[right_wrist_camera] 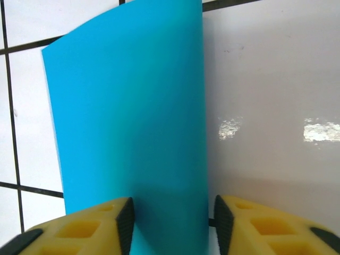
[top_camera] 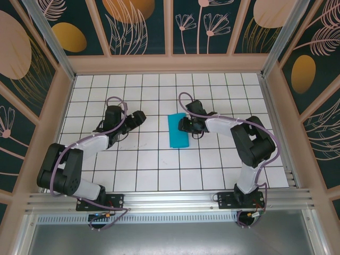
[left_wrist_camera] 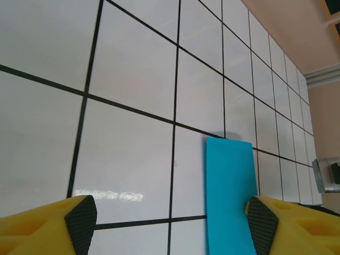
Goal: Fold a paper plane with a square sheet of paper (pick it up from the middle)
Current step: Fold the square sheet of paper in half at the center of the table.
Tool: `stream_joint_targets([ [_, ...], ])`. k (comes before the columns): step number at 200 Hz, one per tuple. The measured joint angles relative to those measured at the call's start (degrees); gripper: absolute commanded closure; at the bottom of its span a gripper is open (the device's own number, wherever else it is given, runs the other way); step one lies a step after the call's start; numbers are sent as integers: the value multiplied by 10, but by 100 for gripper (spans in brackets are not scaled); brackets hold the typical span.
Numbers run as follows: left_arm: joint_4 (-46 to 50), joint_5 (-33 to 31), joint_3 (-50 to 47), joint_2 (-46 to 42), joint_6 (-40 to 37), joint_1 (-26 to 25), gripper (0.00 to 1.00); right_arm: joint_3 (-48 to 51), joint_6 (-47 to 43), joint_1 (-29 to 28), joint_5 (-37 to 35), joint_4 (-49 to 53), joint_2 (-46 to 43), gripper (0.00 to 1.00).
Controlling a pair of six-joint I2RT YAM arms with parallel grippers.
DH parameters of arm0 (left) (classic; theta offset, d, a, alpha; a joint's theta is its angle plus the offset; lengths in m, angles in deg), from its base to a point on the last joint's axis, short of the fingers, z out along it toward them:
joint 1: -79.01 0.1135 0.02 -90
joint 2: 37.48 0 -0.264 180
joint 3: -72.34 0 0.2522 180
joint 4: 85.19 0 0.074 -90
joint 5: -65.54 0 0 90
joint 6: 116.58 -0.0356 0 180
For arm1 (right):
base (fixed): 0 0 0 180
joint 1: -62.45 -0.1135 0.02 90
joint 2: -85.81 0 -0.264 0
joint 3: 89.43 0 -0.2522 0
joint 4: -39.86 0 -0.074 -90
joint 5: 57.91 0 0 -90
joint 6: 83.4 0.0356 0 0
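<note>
While the right gripper (right_wrist_camera: pixel 172 218) straddles the right long edge of the paper (right_wrist_camera: pixel 127 106), its jaws stand partly apart with nothing pinched between them. I read it as open, not gripping. In the wrist view that edge looks slightly raised off the surface (top_camera: pixel 149 159), with a shadow beside it, and the far edge bows a bit. Further out, the left gripper (left_wrist_camera: pixel 170 228) is wide open and empty, off to the paper's left and pointed toward it; the top view shows it not touching.

The paper lies mid-surface as a narrow rectangle, not a square. My read: the first half-fold is laid over but not creased flat. No nose folds visible.

Next move probably calls for the right gripper to press or sweep along the folded edge to set the crease, with the left gripper coming in to pin the free side so the layers don't slide. Without a firm press the fold may spring back.
</note>
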Motion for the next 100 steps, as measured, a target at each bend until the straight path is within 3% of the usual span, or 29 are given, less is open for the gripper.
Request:
stream_joint_targets([
  [57, -15, 17, 37, 39, 24, -44, 31, 7, -2, 24, 0, 0, 0, 65],
  [100, -30, 24, 77, 91, 37, -91, 37, 16, -18, 28, 3, -5, 0, 65],
])
